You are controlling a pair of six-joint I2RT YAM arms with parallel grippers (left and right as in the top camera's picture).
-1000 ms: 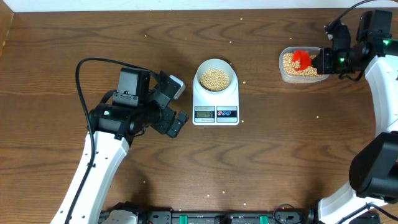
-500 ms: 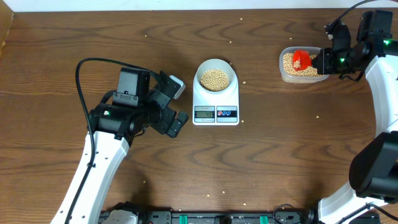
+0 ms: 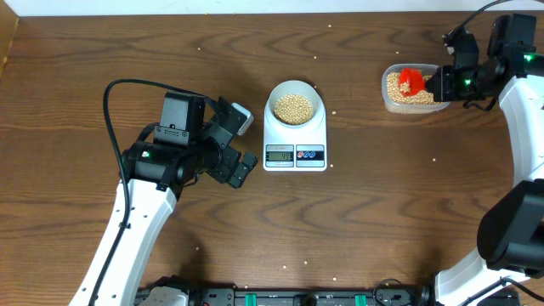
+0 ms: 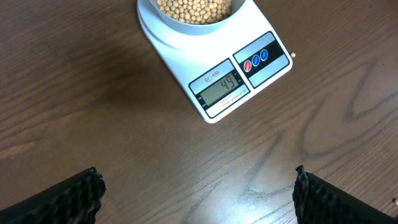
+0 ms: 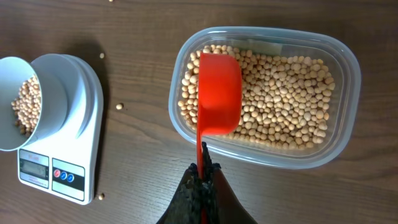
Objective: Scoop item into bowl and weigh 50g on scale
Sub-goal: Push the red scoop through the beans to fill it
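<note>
The pale bowl [image 3: 294,103] holds tan beans [image 3: 293,108] and sits on the white scale [image 3: 295,153], whose LCD [image 4: 218,89] reads 49 in the left wrist view. My right gripper [image 5: 204,171] is shut on the handle of a red scoop [image 5: 218,93], held tipped on its side above the beans [image 5: 283,106] in the clear tub [image 3: 414,104]. My left gripper [image 4: 196,193] is open and empty over bare table, just left of and in front of the scale. The bowl also shows in the right wrist view [image 5: 18,102].
Single loose beans lie scattered on the wooden table, one right of the scale [image 3: 332,113] and one by the scale's corner [image 5: 101,196]. The tub stands at the far right back of the table.
</note>
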